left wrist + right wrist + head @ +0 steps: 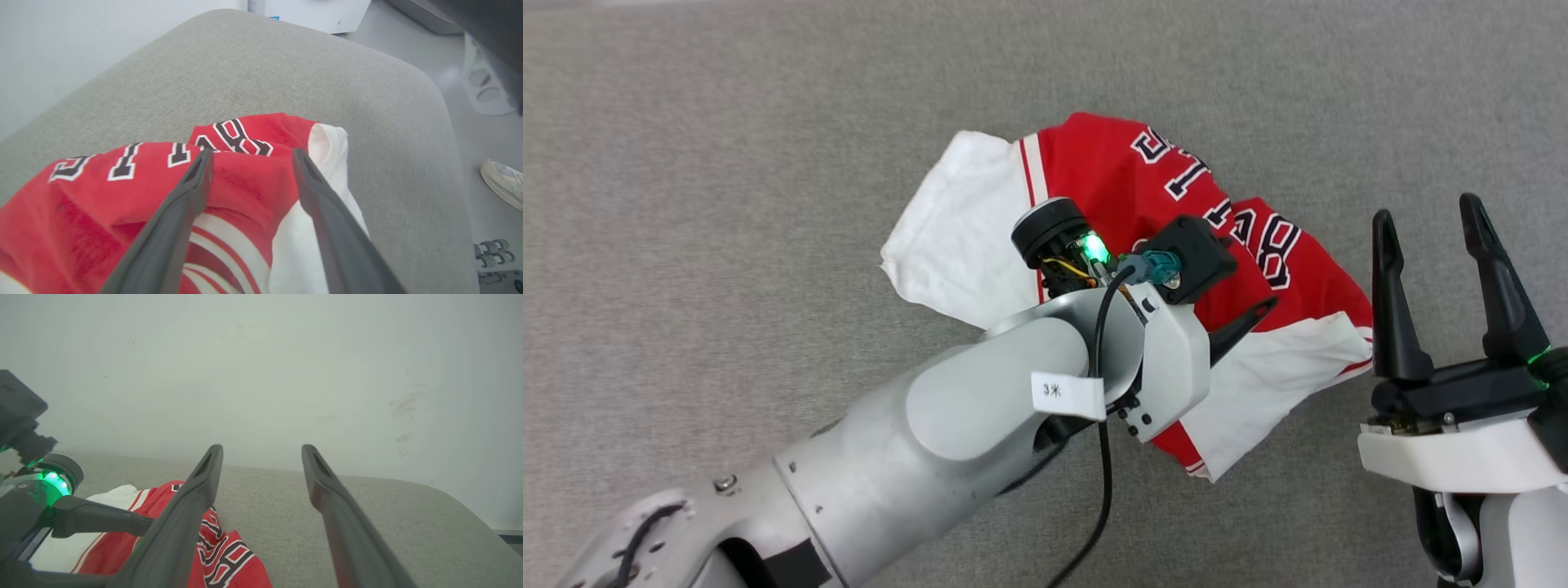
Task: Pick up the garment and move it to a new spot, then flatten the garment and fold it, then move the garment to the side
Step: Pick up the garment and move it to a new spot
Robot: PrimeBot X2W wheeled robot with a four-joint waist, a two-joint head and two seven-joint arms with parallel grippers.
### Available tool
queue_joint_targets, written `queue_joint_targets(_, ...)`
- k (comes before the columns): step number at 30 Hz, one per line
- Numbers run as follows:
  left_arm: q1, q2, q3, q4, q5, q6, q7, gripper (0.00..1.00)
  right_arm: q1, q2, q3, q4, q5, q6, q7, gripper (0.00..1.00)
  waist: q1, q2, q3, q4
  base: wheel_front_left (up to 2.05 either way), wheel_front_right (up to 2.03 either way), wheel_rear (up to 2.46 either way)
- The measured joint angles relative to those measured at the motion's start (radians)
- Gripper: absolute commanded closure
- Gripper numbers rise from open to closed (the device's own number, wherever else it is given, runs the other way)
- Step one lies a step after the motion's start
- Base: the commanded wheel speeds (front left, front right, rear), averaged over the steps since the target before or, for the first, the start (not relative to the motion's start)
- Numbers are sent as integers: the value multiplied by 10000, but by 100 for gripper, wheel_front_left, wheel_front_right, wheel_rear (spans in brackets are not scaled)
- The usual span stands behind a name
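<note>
While left gripper (252, 154) hovers spread wide over crumpled Bulls jersey (1111, 171) on grey cushion (727, 163), right gripper (1426, 211) sits wide beside it. Risk: next pinch could grab several bunched layers, jersey lifts as lump, won't flatten.

Lettering on the garment (1111, 163): black block letters with white outlines on the red cloth. Folds break the word; from the head view an S, two Ls and a B can be made out.
Same lettering, left wrist view: two Ls and a B are readable, the rest creased.
Same lettering, right wrist view: fragments only, not readable.
White tag (1068, 394) on the black cable (1104, 457): "3米" in black print.
</note>
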Motion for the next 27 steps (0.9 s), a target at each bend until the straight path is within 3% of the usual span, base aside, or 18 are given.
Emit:
queue_joint_targets(5, 374, -249, 512, 447, 364, 752, -1969, 0, 338, 0, -109, 194, -121, 0, 0, 0, 0, 0, -604, 236, 0, 0, 0)
queue_joint_targets(10, 979, 69, 1183, 533, 587, 1772, -3269, 0, 712, 2, -119, 439, -192, 0, 0, 0, -1, 0, -1224, 513, 0, 0, 0)
queue_joint_targets(15, 1940, 704, 2243, 15, 1053, 2905, -3547, 0, 1053, 6, -125, 616, -232, 0, 0, 0, -1, 0, -1756, 823, 0, 0, 0)
queue_joint_targets(19, 3163, 1185, 3760, -1244, 1824, 3776, -3565, 0, 1249, 6, -153, 713, -234, 0, 0, 0, -1, 0, -2077, 1067, 0, 0, 0)
queue_joint_targets(22, 4235, 1446, 4792, -2023, 2449, 4184, -3574, 0, 1392, 4, -190, 792, -247, 0, 2, 0, -1, 0, -2287, 1219, 0, 0, 0)
queue_joint_targets(27, 5947, 1638, 6280, -2957, 3361, 4420, -3580, 0, 1578, 4, -199, 907, -234, 0, 0, 0, -1, 0, -2617, 1409, 0, 0, 0)
